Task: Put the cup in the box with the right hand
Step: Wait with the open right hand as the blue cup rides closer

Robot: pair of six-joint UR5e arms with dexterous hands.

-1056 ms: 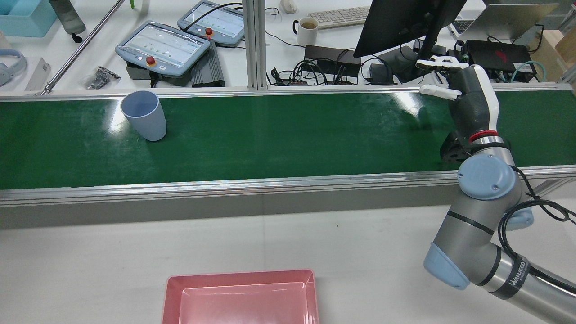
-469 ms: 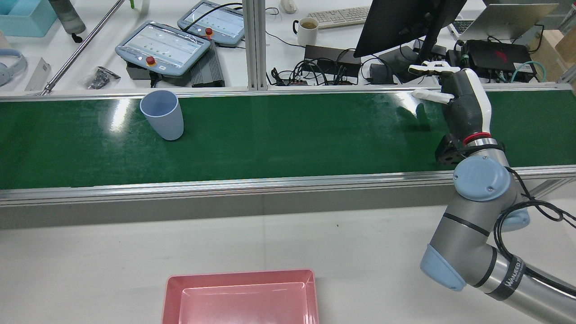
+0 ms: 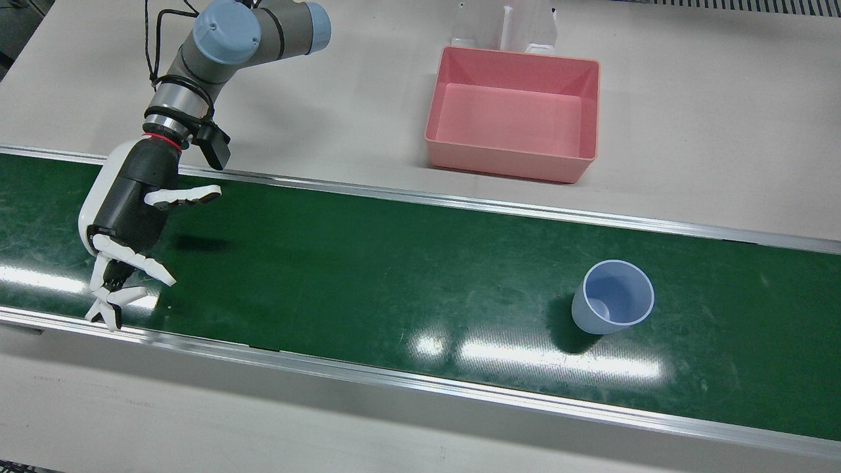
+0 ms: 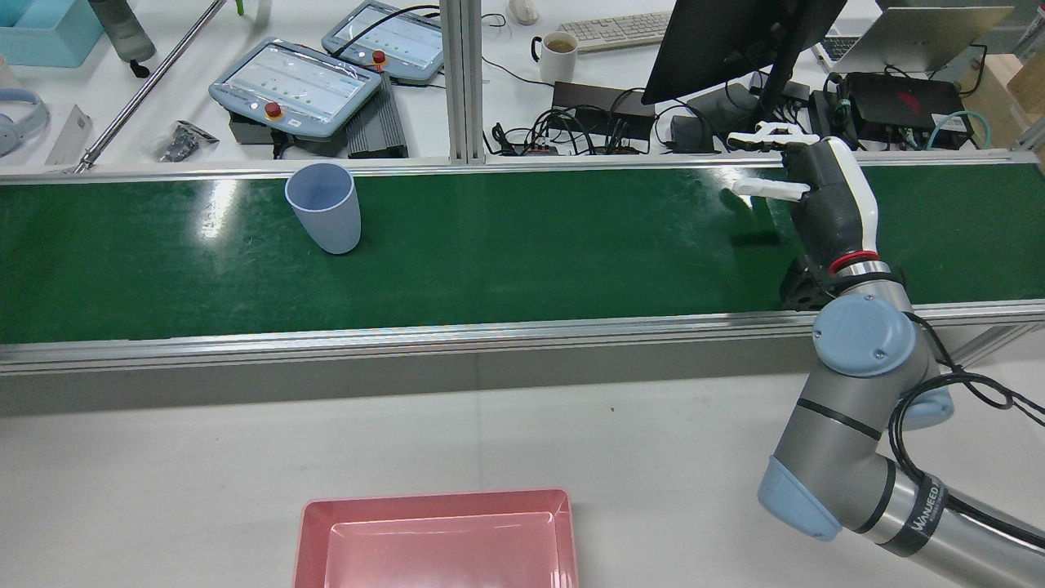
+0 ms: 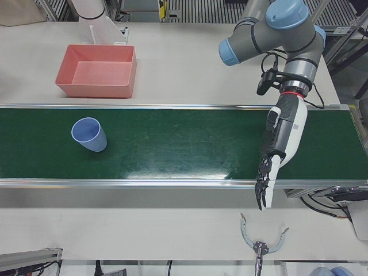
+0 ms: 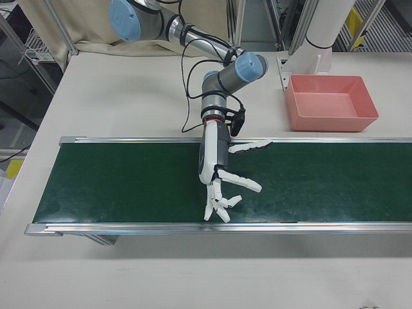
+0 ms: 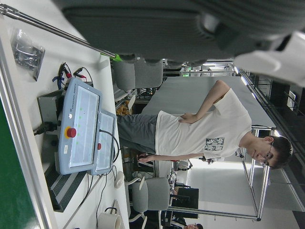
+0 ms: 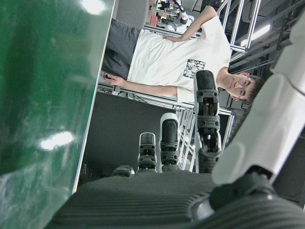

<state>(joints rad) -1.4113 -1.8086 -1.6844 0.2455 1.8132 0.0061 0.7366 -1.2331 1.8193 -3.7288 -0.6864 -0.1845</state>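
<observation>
Upright, the cup [image 4: 323,207] stands on the belt [image 4: 522,245] — mouth upward.

A long green conveyor belt [image 3: 394,276] with silver aluminium side rails runs across the pale grey tabletop [image 3: 690,131]. A pale blue plastic cup [image 3: 613,305] stands upright on the belt, open end up, alone on its stretch of green and nearer the rail on the operators' side. A pink rectangular plastic box [image 3: 514,113] rests on the bare tabletop on the robot's side of the belt, well apart from the cup
</observation>
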